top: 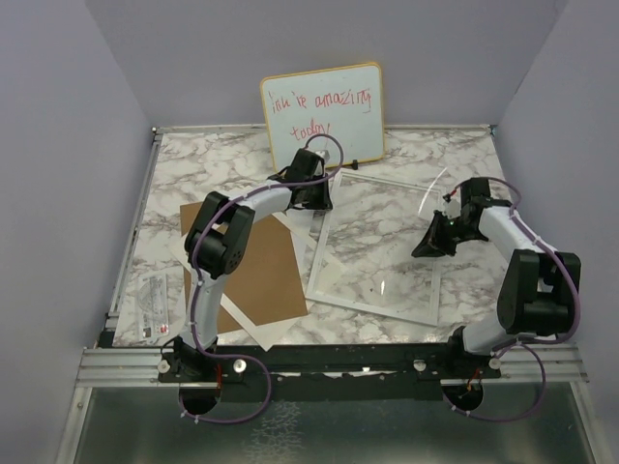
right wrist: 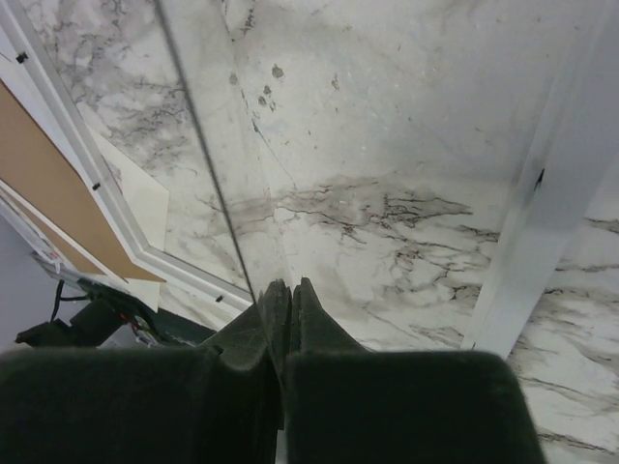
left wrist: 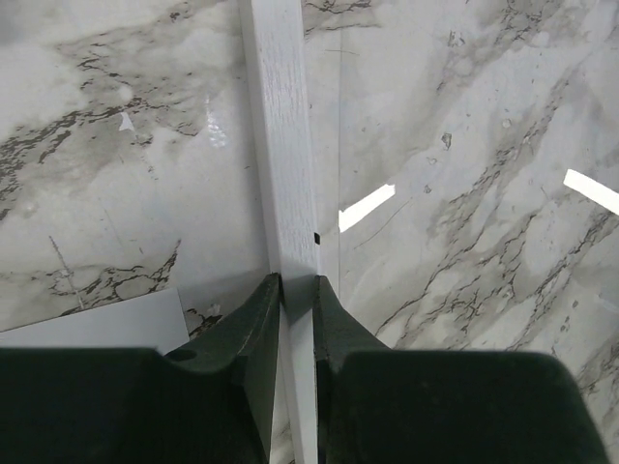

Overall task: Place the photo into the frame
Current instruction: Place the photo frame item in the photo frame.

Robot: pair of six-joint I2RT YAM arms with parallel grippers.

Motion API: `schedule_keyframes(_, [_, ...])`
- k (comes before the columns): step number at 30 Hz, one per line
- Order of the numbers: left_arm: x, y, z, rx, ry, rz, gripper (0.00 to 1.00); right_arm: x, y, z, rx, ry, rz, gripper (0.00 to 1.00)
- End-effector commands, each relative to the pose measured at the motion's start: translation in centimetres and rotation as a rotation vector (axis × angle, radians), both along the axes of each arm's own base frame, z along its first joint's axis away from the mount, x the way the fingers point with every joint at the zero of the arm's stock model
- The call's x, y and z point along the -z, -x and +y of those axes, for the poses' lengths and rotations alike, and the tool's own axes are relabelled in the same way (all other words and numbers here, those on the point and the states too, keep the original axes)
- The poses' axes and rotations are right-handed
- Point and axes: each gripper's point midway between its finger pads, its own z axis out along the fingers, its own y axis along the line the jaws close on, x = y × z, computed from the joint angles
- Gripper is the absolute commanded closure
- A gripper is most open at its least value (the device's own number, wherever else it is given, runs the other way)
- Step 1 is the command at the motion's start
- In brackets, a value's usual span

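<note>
1. Top external view.
   - The frame (top: 372,306) lies flat on the marble table (top: 193,164), right of centre.
   - The left gripper (top: 317,198) is at its far-left rim; the right gripper (top: 430,242) is over its right half, where the clear pane (top: 382,232) seems tilted up.
   - A small greyish print with a reddish strip, probably the photo (top: 153,302), lies near the left table edge, well apart from the frame.
   - A brown backing board (top: 251,271) rests on a white mat (top: 180,247); a whiteboard (top: 324,111) leans at the back.

2. Left wrist view.
   - The left gripper (left wrist: 297,285) has its fingers narrow, clamped on the frame's white rim (left wrist: 280,145), steadying it.

3. Right wrist view.
   - The right gripper (right wrist: 280,290) has its fingers pressed together, pinching the thin edge of the pane (right wrist: 218,145).
   - The rim (right wrist: 542,222) runs along the right; the backing board (right wrist: 39,184) shows far left.

4. Step in hand (judged): seating or adjusting the pane in the frame; the photo is not yet in.

5. Next move (judged): lower the pane level inside the rim and release it gently, then free one arm to fetch the photo.
</note>
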Motion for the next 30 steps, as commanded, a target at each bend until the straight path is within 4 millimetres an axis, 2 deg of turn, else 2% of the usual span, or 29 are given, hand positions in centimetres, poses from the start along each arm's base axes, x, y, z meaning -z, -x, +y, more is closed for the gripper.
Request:
schedule_keyframes(1, [7.3,2.3,7.8,-0.089,-0.285,0.126,0.97,0.1,2.5,0.7,0.009,-0.039,0.083,0.99])
schedule_keyframes(8, [6.5,2.1,7.3,-0.083,-0.257,0.111,0.95,-0.8,1.8,1.6,-0.005,-0.099,0.057,0.99])
schedule_keyframes(12, [6.5,2.1,7.2,-0.083,-0.253,0.11,0.94,-0.5,1.7,1.2,-0.047,-0.072,0.026,0.98])
schedule_keyframes(22, [6.3,1.8,6.8,-0.074,-0.237,0.107,0.93,-1.6,-1.5,-0.4,-0.132,0.035,-0.125,0.95])
schedule_keyframes(30, [6.1,1.5,6.5,-0.069,-0.229,0.102,0.91,-1.5,-1.0,1.0,-0.2,-0.01,-0.137,0.95])
